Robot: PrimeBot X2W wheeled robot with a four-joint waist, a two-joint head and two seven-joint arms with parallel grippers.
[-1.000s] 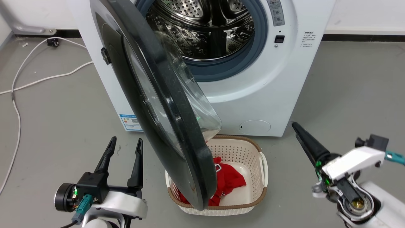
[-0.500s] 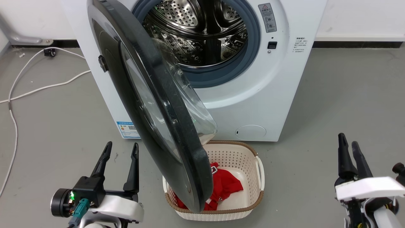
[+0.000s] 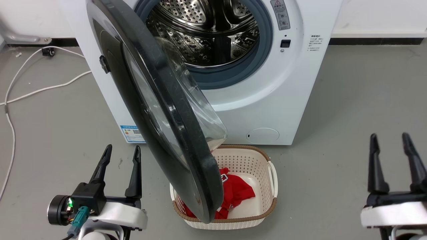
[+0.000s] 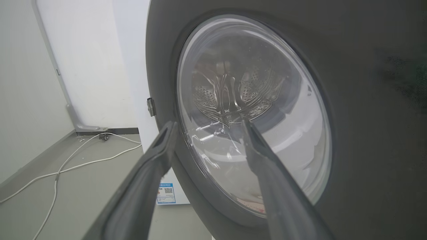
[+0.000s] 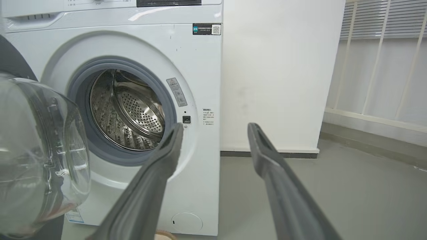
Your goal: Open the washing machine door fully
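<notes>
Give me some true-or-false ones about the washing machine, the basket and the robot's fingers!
1. The washing machine door is shut. False: it is swung open, and the steel drum shows.
2. A red cloth lies in the basket. True.
3. The left fingers grip the door. False: they are open beside it, holding nothing.
4. The right fingers are open. True.
5. The basket sits on top of the washing machine. False: it sits on the floor in front of it.
</notes>
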